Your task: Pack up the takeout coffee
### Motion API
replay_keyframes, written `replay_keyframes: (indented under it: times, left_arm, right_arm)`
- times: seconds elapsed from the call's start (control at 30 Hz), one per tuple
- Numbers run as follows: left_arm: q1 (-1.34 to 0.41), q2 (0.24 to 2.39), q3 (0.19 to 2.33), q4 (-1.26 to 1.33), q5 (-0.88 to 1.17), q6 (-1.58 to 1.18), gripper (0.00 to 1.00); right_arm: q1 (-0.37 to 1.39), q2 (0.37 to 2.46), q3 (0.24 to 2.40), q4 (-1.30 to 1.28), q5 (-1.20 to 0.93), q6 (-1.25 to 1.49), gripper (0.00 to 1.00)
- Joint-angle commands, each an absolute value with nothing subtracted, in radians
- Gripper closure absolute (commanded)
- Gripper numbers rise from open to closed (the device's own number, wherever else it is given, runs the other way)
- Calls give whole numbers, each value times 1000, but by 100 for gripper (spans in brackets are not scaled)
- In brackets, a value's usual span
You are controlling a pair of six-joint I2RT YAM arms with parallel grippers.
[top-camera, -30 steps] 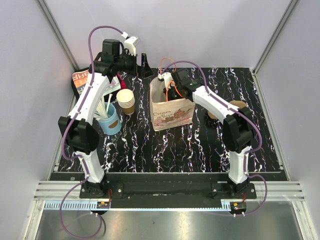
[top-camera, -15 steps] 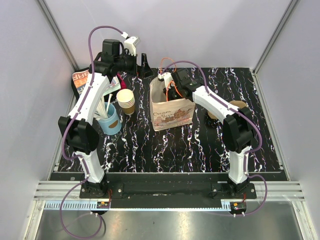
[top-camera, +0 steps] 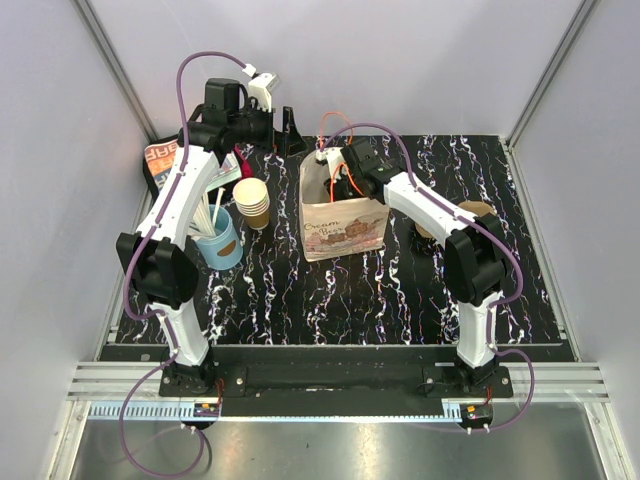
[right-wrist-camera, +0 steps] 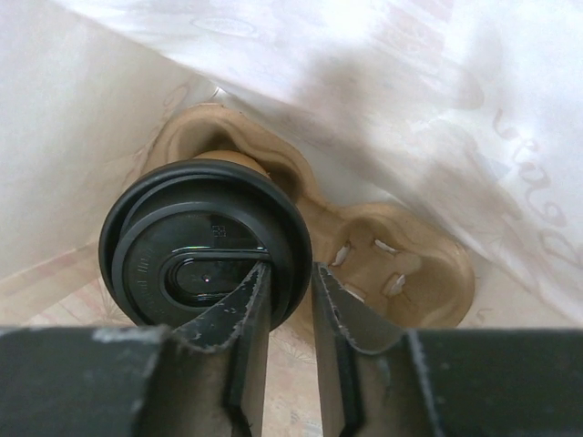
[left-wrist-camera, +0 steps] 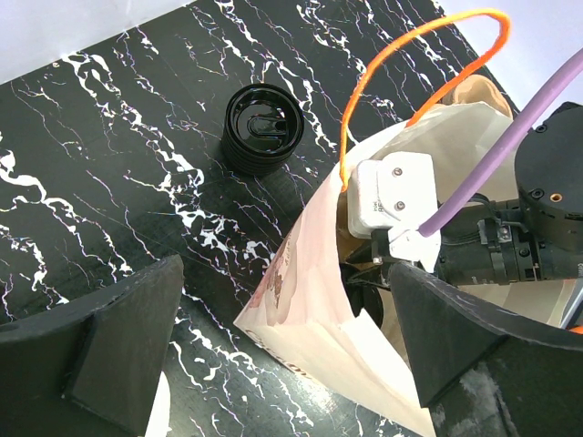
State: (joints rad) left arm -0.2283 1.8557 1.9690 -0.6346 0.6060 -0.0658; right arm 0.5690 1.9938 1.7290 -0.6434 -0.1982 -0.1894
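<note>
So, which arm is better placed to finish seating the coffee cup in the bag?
Right: the right tool is inside the white paper bag, at the black-lidded brown paper cup; the left tool is outside.

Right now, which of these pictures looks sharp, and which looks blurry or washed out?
Right wrist view: the wall of the white paper bag is washed out and blurry, while the round black plastic lid is sharp. Left wrist view: the black white-veined tabletop is crisp. Top view: even light, soft shadows.
</note>
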Motion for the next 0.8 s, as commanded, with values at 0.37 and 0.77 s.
replay_keyframes:
  times: [0.37, 0.77]
  left_arm:
    - [-225, 1798, 1973, -594, 609, -72, 1]
    - [-224, 1796, 1970, -591, 611, -74, 1]
  right_arm:
    - [588, 1993, 1753, -703, -175, -198, 46]
    - [592, 1977, 1781, -741, -176, -212, 29]
